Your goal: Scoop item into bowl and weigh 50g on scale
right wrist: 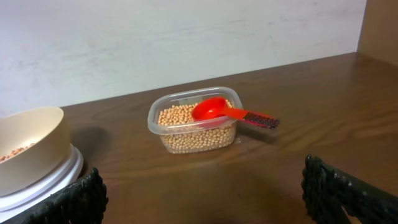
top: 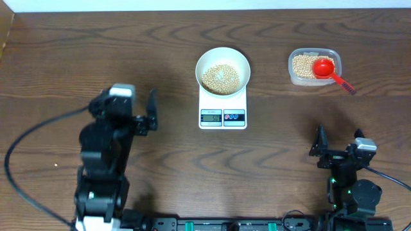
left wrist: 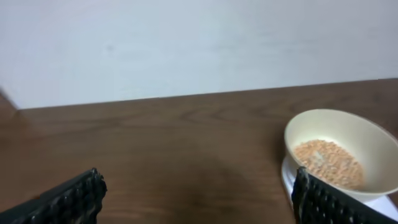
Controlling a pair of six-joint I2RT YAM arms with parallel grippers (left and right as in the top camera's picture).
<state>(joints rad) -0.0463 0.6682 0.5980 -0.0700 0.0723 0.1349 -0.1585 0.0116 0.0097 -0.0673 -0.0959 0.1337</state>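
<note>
The white bowl (top: 222,61) stands on the white scale (top: 222,106) at the table's middle and holds a layer of tan beans (top: 221,78). More beans (top: 302,65) fill a clear container (top: 313,79) at the right, with a red scoop (top: 324,67) resting in it. My left gripper (top: 151,112) is open and empty, left of the scale. My right gripper (top: 318,144) is open and empty near the front right. The left wrist view shows the bowl (left wrist: 339,127) with beans (left wrist: 326,163) beyond the right finger. The right wrist view shows the container (right wrist: 193,127), the scoop (right wrist: 214,110), the bowl (right wrist: 28,146) and open fingers (right wrist: 205,193).
The scoop's dark-red handle (top: 345,83) sticks out over the container's right front corner. A black cable (top: 26,147) loops over the table at the far left. A pale wall runs behind the table's far edge.
</note>
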